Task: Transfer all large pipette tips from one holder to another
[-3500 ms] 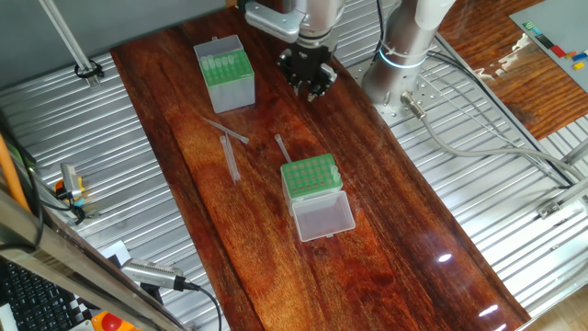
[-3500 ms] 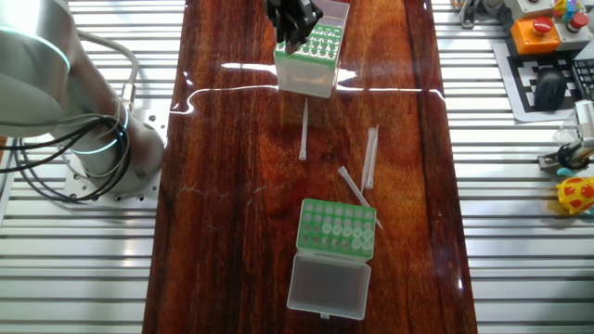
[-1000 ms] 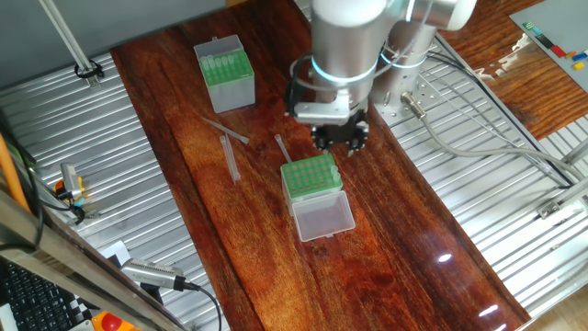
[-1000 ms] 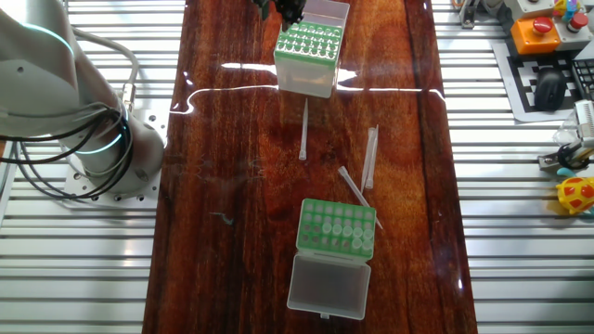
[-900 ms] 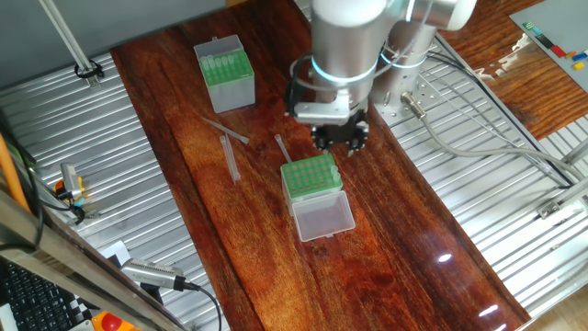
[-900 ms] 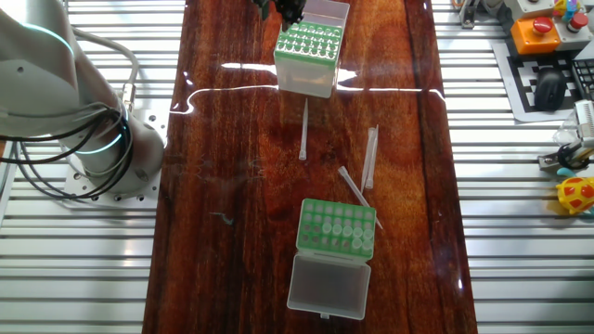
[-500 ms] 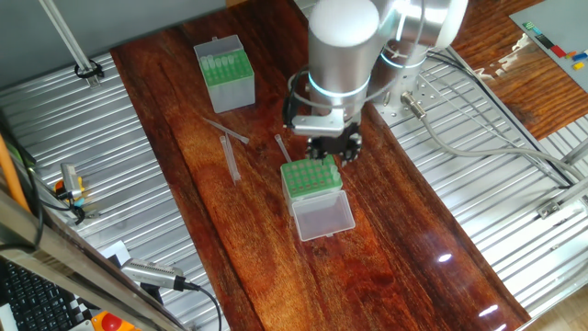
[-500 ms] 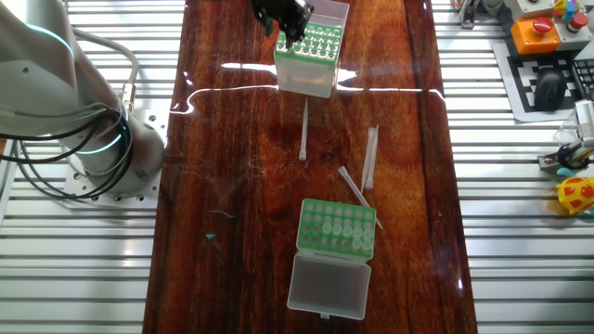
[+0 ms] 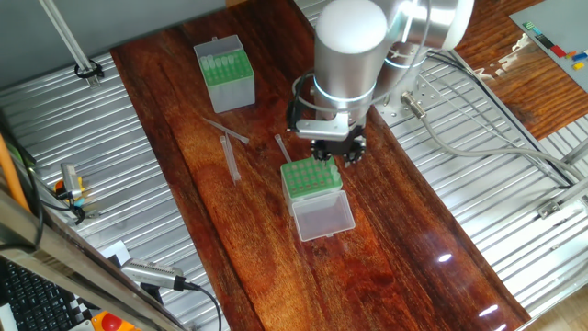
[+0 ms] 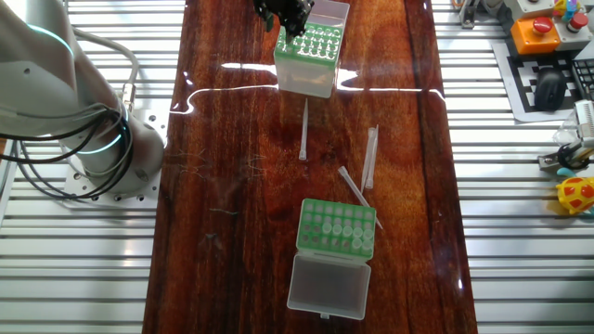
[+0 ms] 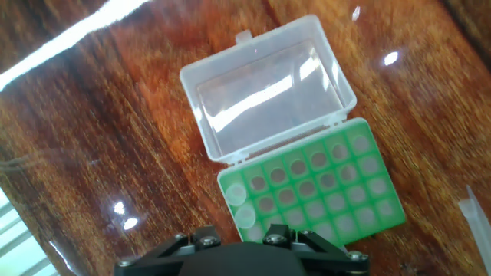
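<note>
The green holder (image 9: 310, 177) lies mid-table with its clear lid (image 9: 322, 219) open flat. From the hand view, the holder (image 11: 322, 192) carries two large pipette tips (image 11: 239, 205) at its left edge. My gripper (image 9: 335, 149) hangs just over the holder's far edge, also seen as the gripper (image 10: 283, 14) beside the holder (image 10: 311, 42). The hand view shows only the black hand body (image 11: 245, 259), with the fingertips hidden. The other translucent box (image 9: 225, 74) stands far left, and this box (image 10: 337, 229) has several tips in it.
Three loose tips lie on the wood between the two racks: one tip (image 9: 225, 131), a second tip (image 9: 231, 158) and a third tip (image 9: 281, 147) next to the mid-table holder. The arm's base (image 10: 93, 139) stands on the ribbed metal beside the table.
The arm has swung from the table's far side to the mid-table holder and come down over its far edge. In the last half second it barely shifted.
</note>
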Robot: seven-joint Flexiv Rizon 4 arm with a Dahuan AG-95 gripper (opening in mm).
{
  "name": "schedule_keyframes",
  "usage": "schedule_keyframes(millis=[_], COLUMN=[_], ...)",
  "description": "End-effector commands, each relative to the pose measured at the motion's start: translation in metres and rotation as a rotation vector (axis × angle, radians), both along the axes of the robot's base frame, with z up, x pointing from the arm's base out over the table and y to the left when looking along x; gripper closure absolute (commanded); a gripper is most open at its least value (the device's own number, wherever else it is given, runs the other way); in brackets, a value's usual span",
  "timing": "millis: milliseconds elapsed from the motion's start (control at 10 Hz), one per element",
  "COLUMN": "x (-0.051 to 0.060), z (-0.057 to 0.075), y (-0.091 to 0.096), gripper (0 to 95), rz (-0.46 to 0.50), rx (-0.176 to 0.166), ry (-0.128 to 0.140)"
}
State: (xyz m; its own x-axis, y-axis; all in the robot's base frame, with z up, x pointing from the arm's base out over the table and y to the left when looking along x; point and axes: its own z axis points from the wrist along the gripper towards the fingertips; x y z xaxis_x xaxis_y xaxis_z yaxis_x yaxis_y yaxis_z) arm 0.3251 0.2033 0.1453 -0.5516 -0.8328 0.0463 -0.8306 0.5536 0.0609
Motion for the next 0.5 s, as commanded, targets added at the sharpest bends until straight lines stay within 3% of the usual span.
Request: schedule_keyframes(millis=[100, 500], x=[0.0014, 0.0014], z=[-0.0008, -0.0008], y=[0.0009, 0.0009], gripper=[57.0, 57.0], rz=[-0.006, -0.008], rx=[0.011, 0.004], ry=[-0.005, -0.003])
